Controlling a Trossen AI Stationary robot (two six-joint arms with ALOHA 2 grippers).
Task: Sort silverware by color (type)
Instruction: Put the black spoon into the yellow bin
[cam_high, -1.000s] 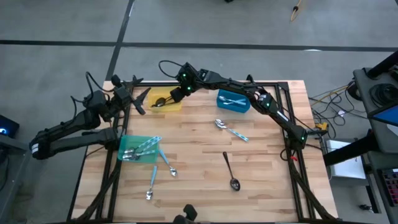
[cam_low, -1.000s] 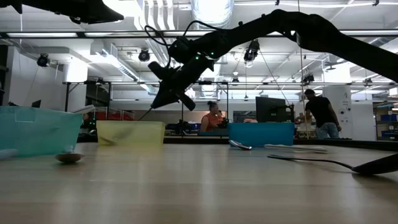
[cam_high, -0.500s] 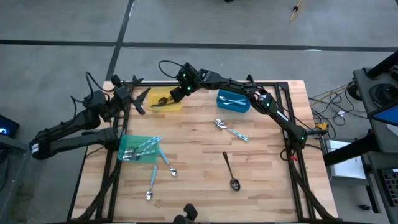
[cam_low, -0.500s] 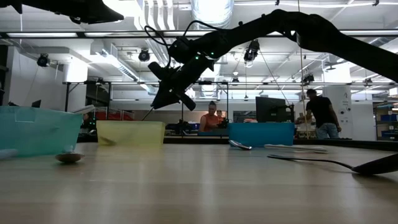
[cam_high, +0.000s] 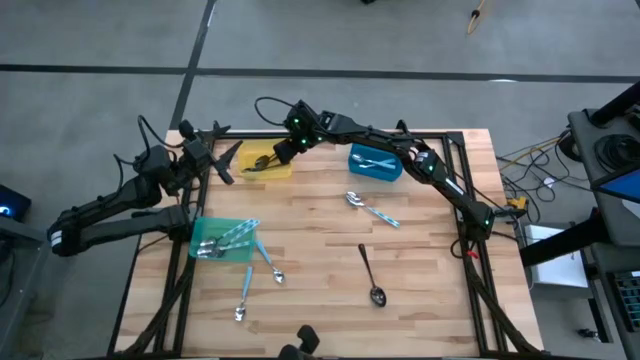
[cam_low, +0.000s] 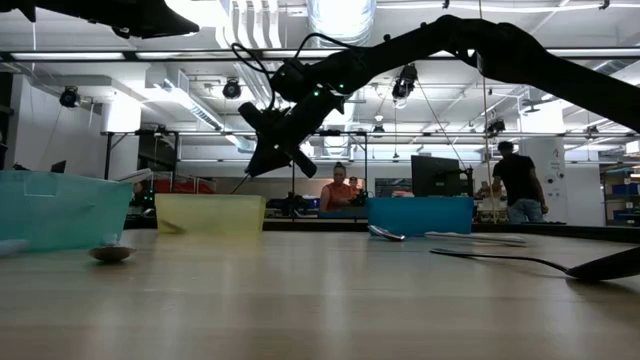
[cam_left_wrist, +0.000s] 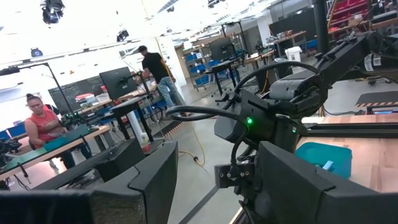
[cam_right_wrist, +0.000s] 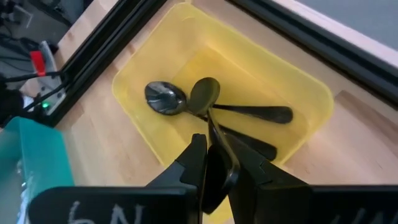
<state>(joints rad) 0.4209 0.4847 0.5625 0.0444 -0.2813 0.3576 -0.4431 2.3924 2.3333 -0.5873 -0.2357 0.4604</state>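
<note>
The right gripper (cam_right_wrist: 214, 163) hangs over the yellow bin (cam_right_wrist: 298, 93), its fingers pinched on the handle of a dark spoon (cam_right_wrist: 208, 102) whose bowl points down into the bin. Two more dark spoons (cam_right_wrist: 186, 104) lie on the bin's floor beneath it, one handle partly covered by the held spoon. The left gripper (cam_high: 228, 160) waits just left of the yellow bin (cam_high: 268, 160) with its jaws spread wide and nothing between them.

Right of the yellow bin stands the blue bin (cam_high: 375, 162) with light blue-handled pieces inside. Below and left of the yellow bin, the green bin (cam_high: 222, 240) holds several blue-handled utensils too tangled to count. On the bare wood below the yellow bin lie a blue-handled spoon (cam_high: 371, 209), a black spoon (cam_high: 370, 274) and two more blue-handled spoons (cam_high: 255, 275)
</note>
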